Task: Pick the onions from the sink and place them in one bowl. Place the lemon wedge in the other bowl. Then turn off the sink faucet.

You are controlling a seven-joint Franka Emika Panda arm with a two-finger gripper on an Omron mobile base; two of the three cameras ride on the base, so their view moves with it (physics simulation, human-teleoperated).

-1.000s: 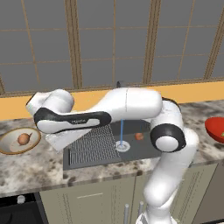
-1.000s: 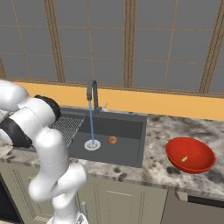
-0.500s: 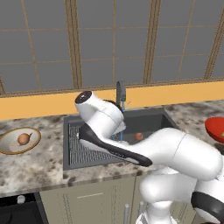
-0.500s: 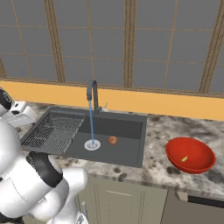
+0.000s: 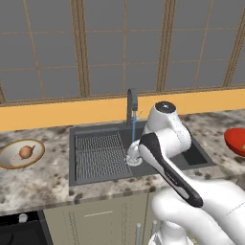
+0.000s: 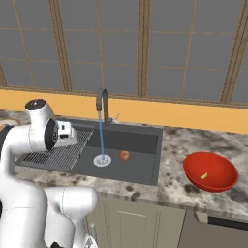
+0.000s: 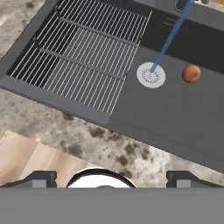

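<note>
2 onions are visible, well apart. 1 onion (image 5: 26, 151) lies inside the beige bowl (image 5: 9, 161) at the far left of the left base view, on the speckled counter (image 5: 43, 186). The other onion (image 6: 125, 155) rests on the sink (image 6: 140, 167) floor at the centre of the right base view, just right of the round white drain (image 6: 102, 160); in the hand view this same onion (image 7: 191, 73) sits at upper right, near the drain (image 7: 151, 75) but not touching it.

Water stream (image 6: 100, 136) falls as a thin blue line from the faucet (image 6: 102, 105) onto the drain, so the tap is running. Ribbed rack (image 7: 83, 52) fills the upper left of the hand view and covers the left half of the basin.

Red bowl (image 6: 210, 171) stands on the counter at lower right of the right base view, with the lemon wedge (image 6: 205, 176) lying inside it, a tiny yellow sliver near the bottom. In the left base view the red bowl (image 5: 237, 141) is cut by the right edge.

Gripper (image 7: 111, 177): 2 dark tips show at the bottom of the hand view, far apart, nothing between them; jaws wide. The hand looks down over the sink's front edge and the counter strip before it.
</note>
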